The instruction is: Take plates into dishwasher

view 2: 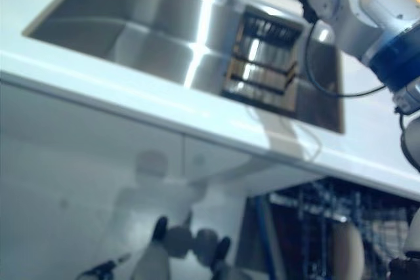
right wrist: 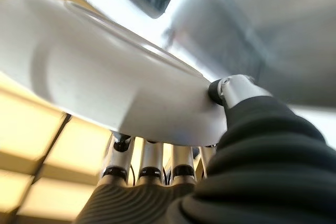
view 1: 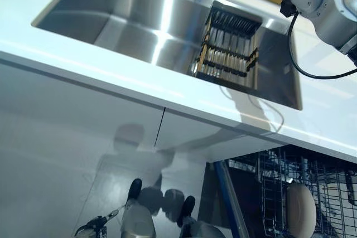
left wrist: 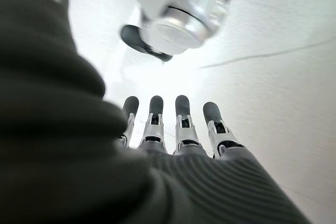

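Right hand (right wrist: 157,174): in its wrist view we see the fingers (right wrist: 149,163) under a white plate (right wrist: 100,77) and the thumb (right wrist: 233,90) pressed against its rim, so the hand is clamped on the plate. The plate looks plain white and glossy, with a shallow raised rim.

From the head views the right arm reaches in from 2 o'clock, and the hand with the plate sits at about 12 to 1 o'clock, at the frame's upper edge, above the far side of the sink (view 1: 128,20); only a sliver of it shows there.

Left hand (left wrist: 173,140): seen in its own wrist view and at the bottom edge of the head views, fingers straight and side by side, holding nothing, over a pale floor.

In the sink, toward 1 o'clock, a dark dish rack (view 1: 228,45) with upright tines stands clear of the right wall. The basin's left part is bare steel.

The white bench (view 1: 83,62) runs across the middle as a band, its front edge overhanging white cabinet fronts (view 1: 72,126).

At 4 to 5 o'clock, below the bench edge, the open dishwasher (view 1: 290,193) shows its wire basket; a pale plate (view 1: 301,210) stands on edge in it, with open slots on both sides.
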